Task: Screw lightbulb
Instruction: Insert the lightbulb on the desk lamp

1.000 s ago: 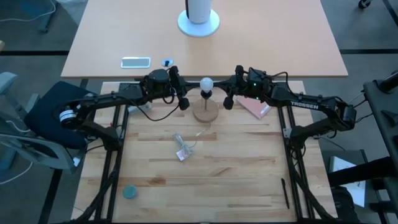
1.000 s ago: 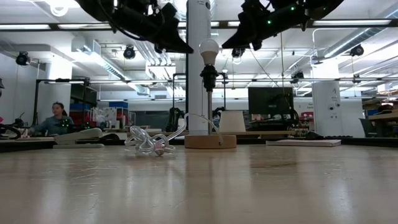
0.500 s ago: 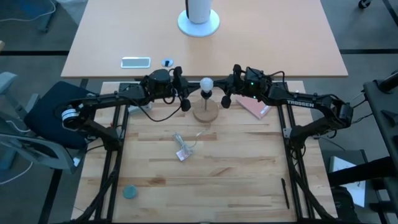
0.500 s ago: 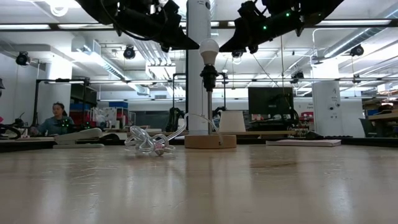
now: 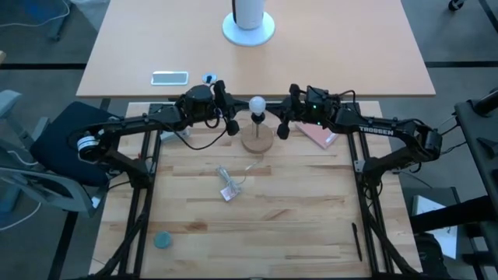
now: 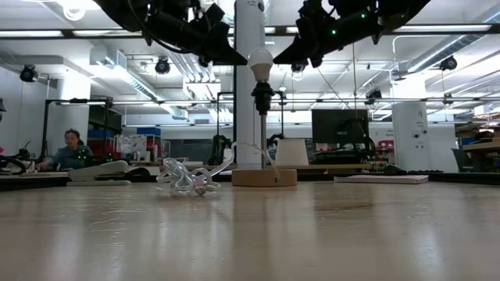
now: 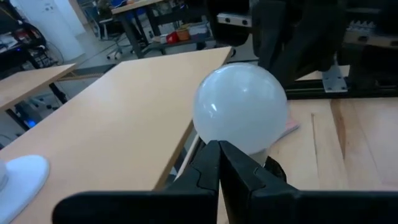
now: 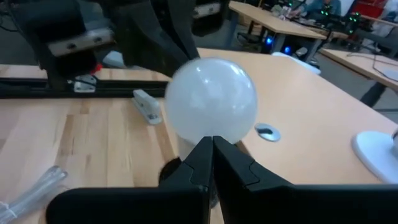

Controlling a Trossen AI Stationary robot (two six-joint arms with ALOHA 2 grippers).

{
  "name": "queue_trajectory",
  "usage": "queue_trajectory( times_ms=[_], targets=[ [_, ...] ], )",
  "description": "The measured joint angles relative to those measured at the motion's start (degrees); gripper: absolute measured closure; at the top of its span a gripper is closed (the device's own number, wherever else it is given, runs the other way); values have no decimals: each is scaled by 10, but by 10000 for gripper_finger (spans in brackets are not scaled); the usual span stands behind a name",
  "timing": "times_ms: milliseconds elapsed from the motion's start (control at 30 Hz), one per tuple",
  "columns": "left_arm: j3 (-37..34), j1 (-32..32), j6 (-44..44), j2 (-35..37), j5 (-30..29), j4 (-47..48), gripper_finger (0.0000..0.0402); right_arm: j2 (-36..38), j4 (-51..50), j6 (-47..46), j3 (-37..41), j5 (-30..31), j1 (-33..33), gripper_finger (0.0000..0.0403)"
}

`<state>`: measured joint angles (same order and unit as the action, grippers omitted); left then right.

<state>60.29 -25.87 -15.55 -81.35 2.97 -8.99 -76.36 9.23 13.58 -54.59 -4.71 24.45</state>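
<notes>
**Both end effectors edge closer to the bulb**

Since a second ago, our two arms have drawn slightly inward. From above, we see the frosted white lightbulb [image 5: 257,103] upright in its socket on the round wooden stand [image 5: 257,140] on the desk [image 5: 296,210], between the left end effector [image 5: 230,123] and right end effector [image 5: 283,124], touching both.

At desk level, the bulb [image 6: 261,62] stands between both.

Each wrist view shows its fingers [image 7: 217,168] [image 8: 211,163] pressed together, empty, before the bulb [image 7: 240,109] [image 8: 211,102].
</notes>
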Motion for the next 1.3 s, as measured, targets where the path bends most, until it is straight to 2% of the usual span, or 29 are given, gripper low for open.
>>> queue_trajectory(
  times_ms=[200, 300, 567, 900, 1000, 1100, 1300],
  targets=[
    [0, 0, 7, 16, 1, 37, 401, 10, -13, 4, 0, 59, 0, 396],
    [0, 0, 9, 23, 14, 40, 401, 10, -11, 14, 0, 69, 4, 396],
    [0, 0, 3, 11, 37, 22, 401, -6, 30, 26, -1, 32, 6, 396],
    [0, 1, 17, 31, 37, 82, 401, -1, 7, 20, -1, 62, 8, 396],
    [0, 3, 15, 37, 59, 97, 401, -3, 10, 29, 0, 62, 8, 396],
    [0, 3, 13, 32, 82, 79, 401, -3, 17, 32, 0, 55, 7, 396],
    [0, 3, 6, 13, 83, 39, 401, -3, 24, 35, 0, 27, 7, 396]
  ],
)
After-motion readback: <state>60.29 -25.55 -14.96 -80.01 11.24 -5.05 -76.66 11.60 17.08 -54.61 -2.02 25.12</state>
